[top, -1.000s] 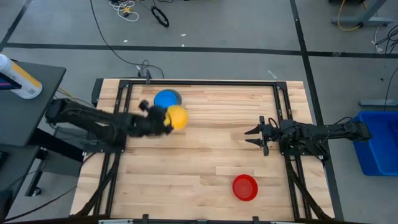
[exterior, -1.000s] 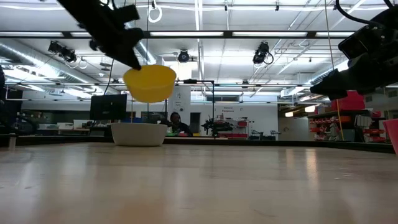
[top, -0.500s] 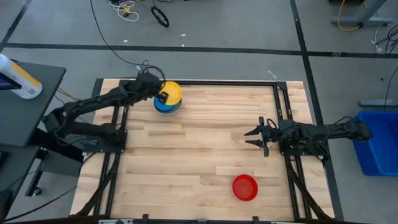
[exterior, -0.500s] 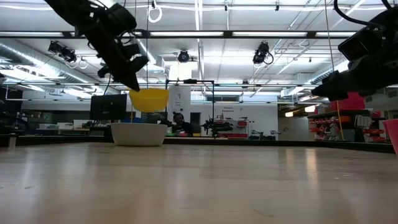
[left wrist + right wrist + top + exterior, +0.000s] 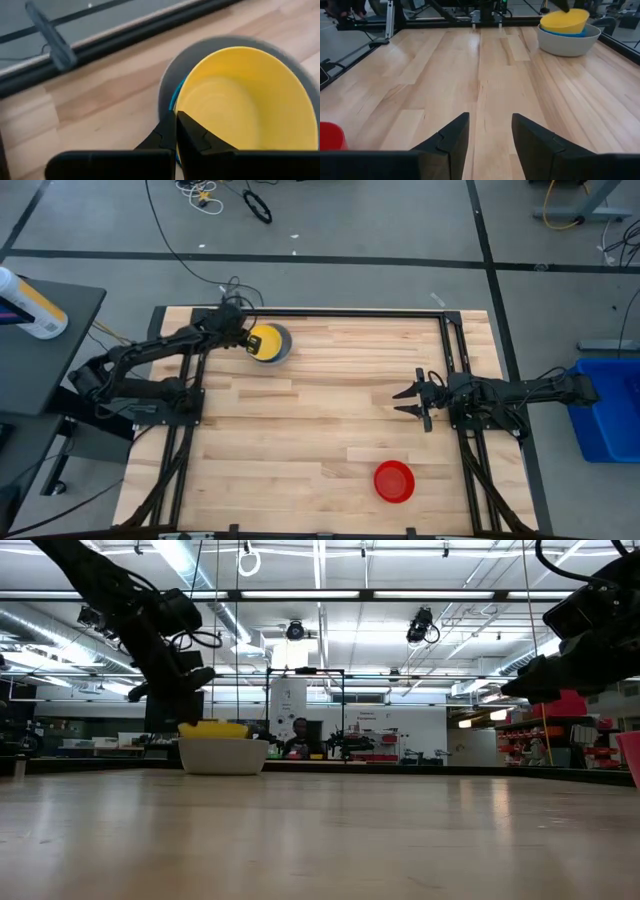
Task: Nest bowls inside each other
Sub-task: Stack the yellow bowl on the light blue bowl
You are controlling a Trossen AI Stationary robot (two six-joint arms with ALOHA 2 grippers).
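A yellow bowl (image 5: 266,342) sits in a blue bowl (image 5: 565,33), which sits in a grey bowl (image 5: 285,340) standing at the table's far left. The yellow bowl tilts a little in the right wrist view. My left gripper (image 5: 251,343) is shut on its rim at the side toward the table's left edge. A red bowl (image 5: 394,481) stands alone on its base near the front right. My right gripper (image 5: 408,402) hovers open at the table's right side, pointing toward the left, with nothing between its fingers. My left gripper pinches the yellow bowl's rim (image 5: 176,109) between its two fingers, one finger (image 5: 200,142) inside the bowl and the other (image 5: 162,137) outside. The fingers slant down from the table's left side. The bowl rests in the blue bowl, mouth up.
A black metal frame (image 5: 330,313) runs along the table's far edge, just behind the stack. Bare wooden tabletop (image 5: 320,420) lies between the stack, the red bowl and my right gripper. A blue bin (image 5: 605,410) stands off the table to the right.
My left gripper has swung toward the table's far edge with the yellow bowl, rolling its wrist, then sunk. The bowl, held clear above the table a second ago, now sits down in the blue bowl inside the grey one. The gripper stays shut on it.
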